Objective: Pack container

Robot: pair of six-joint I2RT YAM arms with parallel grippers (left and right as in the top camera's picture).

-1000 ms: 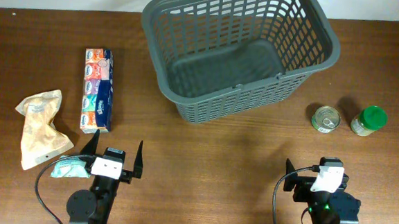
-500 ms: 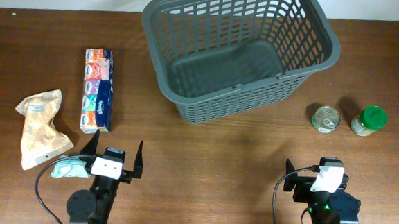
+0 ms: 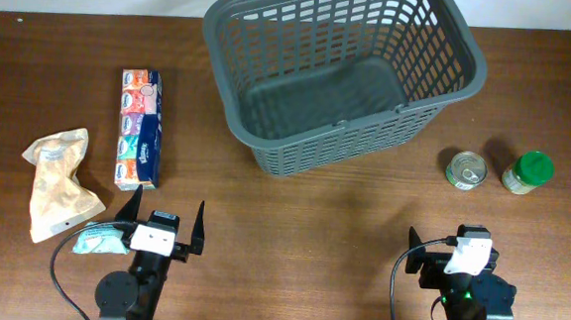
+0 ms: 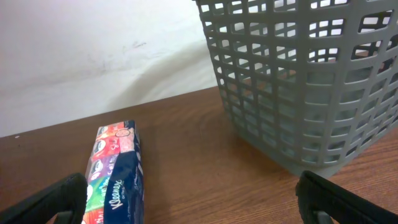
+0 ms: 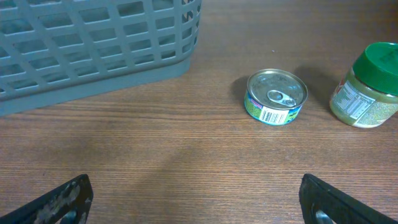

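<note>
The container, a large dark grey lattice basket, stands empty at the back middle of the table; it also shows in the left wrist view and the right wrist view. My left gripper is open and empty near the front left. My right gripper is open and empty near the front right. A long Kleenex tissue pack lies left of the basket. A small tin can and a green-lidded jar stand right of the basket.
A crumpled tan paper bag lies at the far left. A small pale green packet lies beside my left gripper. The can and jar are ahead of my right gripper.
</note>
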